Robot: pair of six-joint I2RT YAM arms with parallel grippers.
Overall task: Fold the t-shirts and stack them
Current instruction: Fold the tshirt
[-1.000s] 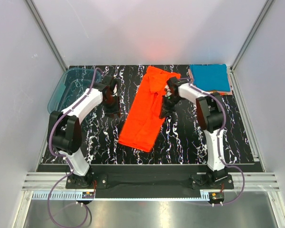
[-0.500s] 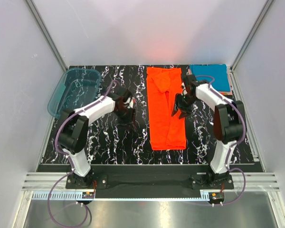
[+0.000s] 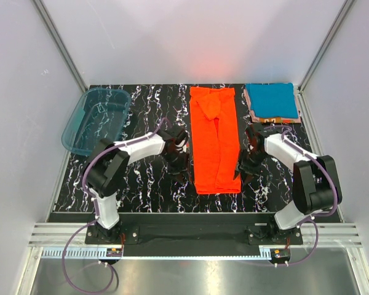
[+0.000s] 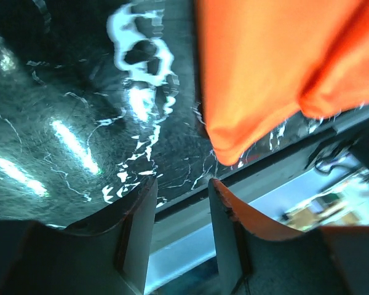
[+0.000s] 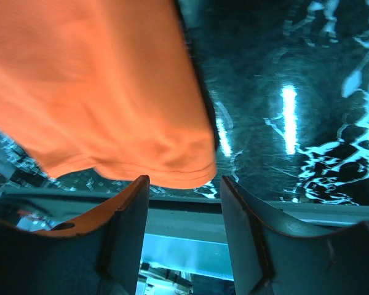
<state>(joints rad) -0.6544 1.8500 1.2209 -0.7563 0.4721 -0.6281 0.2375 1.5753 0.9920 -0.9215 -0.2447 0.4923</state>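
Note:
A bright orange-red t-shirt [image 3: 215, 138] lies folded into a long strip down the middle of the black marble table [image 3: 141, 110]. My left gripper [image 3: 178, 175] hangs open just left of the strip's near corner [image 4: 234, 147], with nothing between its fingers. On the other side, my right gripper [image 3: 242, 174] is open beside the strip's near right corner [image 5: 172, 166], also empty. A teal blue t-shirt [image 3: 270, 100] lies folded square at the back right, on top of pinkish-orange folded t-shirts whose edges [image 3: 256, 117] stick out.
A translucent teal plastic tub [image 3: 95, 120] stands at the back left. The table's near edge [image 3: 197, 212] runs just below the strip's end. White walls close in the back and both sides.
The right gripper opened and let go of the orange-red shirt, which swung from diagonal to lie straight. Both grippers moved toward the near end of the strip.

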